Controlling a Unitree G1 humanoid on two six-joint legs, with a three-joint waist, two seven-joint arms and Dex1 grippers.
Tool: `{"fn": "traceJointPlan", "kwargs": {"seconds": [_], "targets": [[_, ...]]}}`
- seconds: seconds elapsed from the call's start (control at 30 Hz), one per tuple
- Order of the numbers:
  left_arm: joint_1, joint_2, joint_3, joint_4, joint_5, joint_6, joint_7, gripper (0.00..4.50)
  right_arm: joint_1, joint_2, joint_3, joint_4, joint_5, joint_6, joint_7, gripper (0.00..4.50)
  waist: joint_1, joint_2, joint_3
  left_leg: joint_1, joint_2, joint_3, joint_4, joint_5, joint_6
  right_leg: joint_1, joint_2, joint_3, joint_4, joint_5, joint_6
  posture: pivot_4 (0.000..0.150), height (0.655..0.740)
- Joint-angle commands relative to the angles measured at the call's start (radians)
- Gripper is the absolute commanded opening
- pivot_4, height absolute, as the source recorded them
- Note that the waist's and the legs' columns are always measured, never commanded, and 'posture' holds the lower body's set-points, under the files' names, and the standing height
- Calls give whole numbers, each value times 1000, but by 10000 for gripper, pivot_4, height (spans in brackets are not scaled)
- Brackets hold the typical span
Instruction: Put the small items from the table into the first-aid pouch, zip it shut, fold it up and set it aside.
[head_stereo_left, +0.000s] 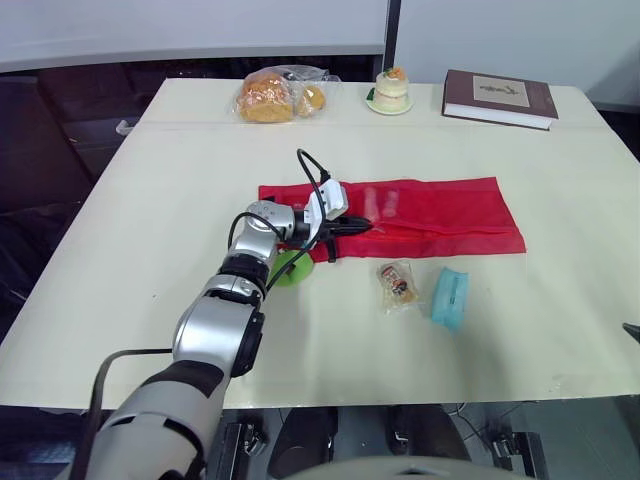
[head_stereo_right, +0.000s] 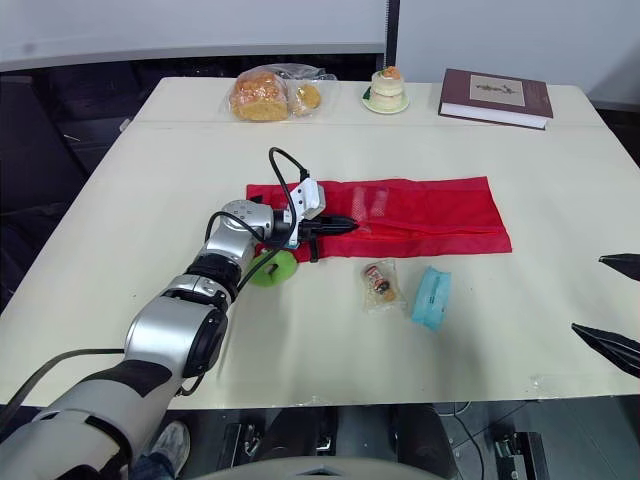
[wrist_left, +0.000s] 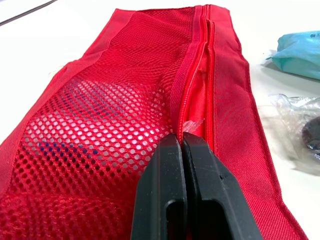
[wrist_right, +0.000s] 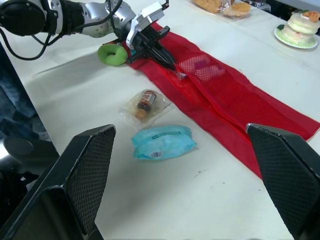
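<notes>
**Left eye view**
- Pouch: the red mesh pouch (head_stereo_left: 430, 215) lies flat and unfolded on the desk (head_stereo_left: 150, 200).
- Left hand: the left hand (head_stereo_left: 362, 227) is at the pouch's left end, on its near half, fingers drawn together.
- Loose items: a green roll (head_stereo_left: 290, 268) sits just beside the pouch's near left corner. A clear packet (head_stereo_left: 398, 284) holding a small bottle and a teal pack (head_stereo_left: 450, 296) lie near the pouch's near edge, not touching it.

**Right eye view**
- Right hand: the right hand (head_stereo_right: 615, 305) is well apart from the pouch's right end, spread wide and empty.
- Others: a bread bag (head_stereo_right: 265, 95), a cake (head_stereo_right: 386, 88) and a book (head_stereo_right: 495, 97) stand well beyond the pouch's far edge.

**Left wrist view**
- Grip: the fingers (wrist_left: 165, 200) are pressed flat together, tips touching the zipper (wrist_left: 192, 80). I cannot tell whether they nip the slider.
- Zipper: it gapes open ahead of the tips.
- Contents: a bluish shape (wrist_left: 75, 100) shows through the mesh.

**Right wrist view**
- Right hand: its fingers are far apart, holding nothing, with the teal pack and clear packet lying between it and the pouch.

**Progress**
- Done: likely one item is packed.
- Left: three items are out, the pouch is unzipped, unfolded and not set aside, so this looks like an early stage.
</notes>
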Motion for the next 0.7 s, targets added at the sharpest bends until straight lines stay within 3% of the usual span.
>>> {"fn": "traceJointPlan", "kwargs": {"seconds": [0.03, 0.1, 0.3, 0.47, 0.7], "targets": [[-16, 5, 10, -7, -4, -11, 1, 0, -21, 8, 41, -37, -10, -26, -23, 44629, 0, 0, 0, 0, 0, 0, 0, 0, 0, 0, 0, 0, 0, 0, 0, 1500, 7289], [-15, 3, 10, -7, -4, -11, 2, 0, -41, 16, 109, -38, -71, -63, -44, 44629, 2, 0, 0, 0, 0, 0, 0, 0, 0, 0, 0, 0, 0, 0, 0, 1500, 7289], [-15, -7, 6, -7, 0, -14, 3, 0, -186, 59, 522, -132, -286, -141, -262, 44629, 2, 0, -1, 0, 0, 0, 0, 0, 0, 0, 0, 0, 1, 0, 0, 1500, 7289], [-2, -24, 2, -34, -5, -17, -4, 0, -356, 158, 929, -196, -435, -72, -505, 44629, 8, -1, 0, 0, 0, -1, 0, 0, 0, -1, 0, -1, 1, 0, 0, 1500, 7289], [17, -46, -8, -72, 0, -10, 2, 0, -571, 264, 1287, -145, -603, 102, -707, 44629, 14, 0, -1, -2, -1, -1, 3, 0, 0, -1, 0, -1, 1, 0, 0, 1500, 7289]]}}
